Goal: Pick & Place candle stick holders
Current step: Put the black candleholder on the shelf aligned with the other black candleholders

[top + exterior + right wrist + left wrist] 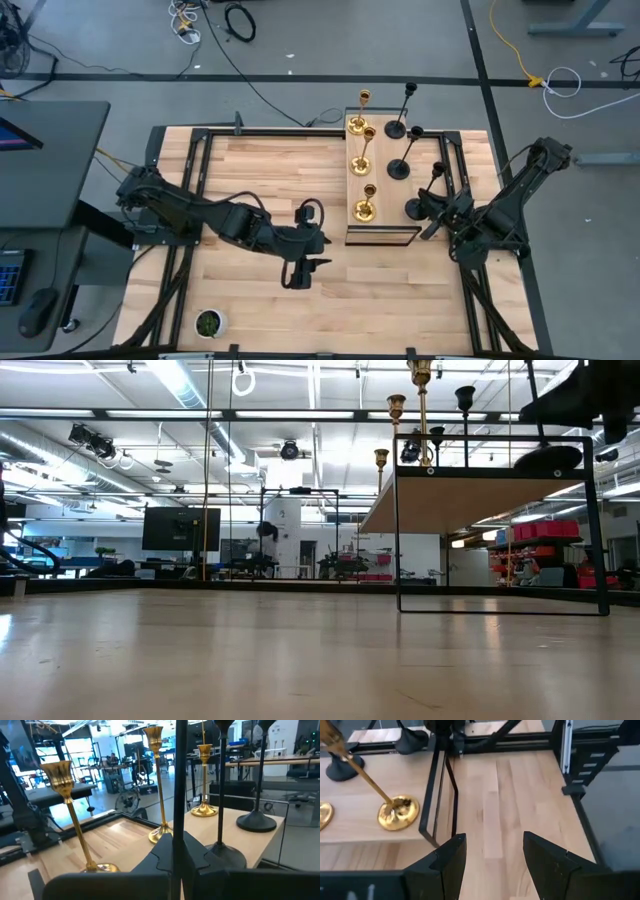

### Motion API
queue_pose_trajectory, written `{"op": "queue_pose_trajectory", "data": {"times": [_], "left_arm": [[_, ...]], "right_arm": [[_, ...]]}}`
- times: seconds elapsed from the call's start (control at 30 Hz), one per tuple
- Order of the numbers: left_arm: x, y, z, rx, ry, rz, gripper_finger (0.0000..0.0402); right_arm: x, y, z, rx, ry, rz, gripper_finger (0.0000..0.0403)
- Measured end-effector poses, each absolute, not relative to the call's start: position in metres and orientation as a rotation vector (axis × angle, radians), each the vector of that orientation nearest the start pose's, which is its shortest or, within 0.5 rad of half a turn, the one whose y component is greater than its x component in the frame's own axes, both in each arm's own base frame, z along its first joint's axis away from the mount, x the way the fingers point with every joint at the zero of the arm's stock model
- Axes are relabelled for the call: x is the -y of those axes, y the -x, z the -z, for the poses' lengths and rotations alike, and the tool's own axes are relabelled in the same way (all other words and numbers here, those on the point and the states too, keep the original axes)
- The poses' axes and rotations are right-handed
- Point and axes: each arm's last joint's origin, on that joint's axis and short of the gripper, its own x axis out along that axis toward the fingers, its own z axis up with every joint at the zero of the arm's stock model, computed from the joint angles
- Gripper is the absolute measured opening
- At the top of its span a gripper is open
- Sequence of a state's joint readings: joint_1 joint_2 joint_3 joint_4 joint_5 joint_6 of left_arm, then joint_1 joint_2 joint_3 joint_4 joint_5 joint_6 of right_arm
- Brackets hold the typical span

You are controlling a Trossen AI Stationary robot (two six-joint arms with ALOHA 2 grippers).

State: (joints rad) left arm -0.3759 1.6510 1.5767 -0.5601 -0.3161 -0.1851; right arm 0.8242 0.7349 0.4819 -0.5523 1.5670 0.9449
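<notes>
Three gold candlesticks [362,165] stand by their round bases in a row on a raised wooden shelf [380,236]. Two black candlesticks [398,150] stand to the right of the gold row. My right gripper [432,208] is at the shelf's right near corner, shut on the third black candlestick [417,207]. It also shows in the right wrist view [178,855]. My left gripper [300,272] is open and empty over the bare table, left of the shelf's near end. Its fingers [452,865] point toward the shelf. My right gripper pinches the black candlestick's thin stem [178,827] between its two fingers. The fingers come about level from the table's right side and lie across the stem. The candlestick stands upright. Its base [548,458] is at the shelf top; touching or just clear, I cannot tell.
The shelf stands on a black wire frame [500,610] with open space beneath. A small green plant pot [208,322] sits at the table's near left corner. Black rails [190,200] run along the table's sides. Bare wood lies between my left gripper and the near edge.
</notes>
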Motion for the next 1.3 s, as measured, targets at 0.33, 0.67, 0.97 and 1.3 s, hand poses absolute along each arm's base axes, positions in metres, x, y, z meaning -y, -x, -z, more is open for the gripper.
{"op": "queue_pose_trajectory", "data": {"times": [0.33, 0.67, 0.97, 1.3], "left_arm": [[0.127, -0.345, -0.349, -0.611, -0.041, 0.000, 0.0197], [0.126, -0.346, -0.349, -0.608, -0.026, -0.005, 0.0197], [0.130, -0.344, -0.349, -0.611, -0.029, 0.013, 0.0197], [0.130, -0.344, -0.349, -0.610, -0.029, 0.013, 0.0197]], "right_arm": [[-0.084, -0.119, -0.248, -0.034, -0.077, 0.636, 0.0003], [-0.064, -0.140, -0.282, 0.013, 0.047, 0.456, 0.0003], [-0.054, -0.131, -0.248, 0.034, -0.026, 0.467, 0.0003], [-0.053, -0.127, -0.236, 0.020, -0.007, 0.408, 0.0003]]}}
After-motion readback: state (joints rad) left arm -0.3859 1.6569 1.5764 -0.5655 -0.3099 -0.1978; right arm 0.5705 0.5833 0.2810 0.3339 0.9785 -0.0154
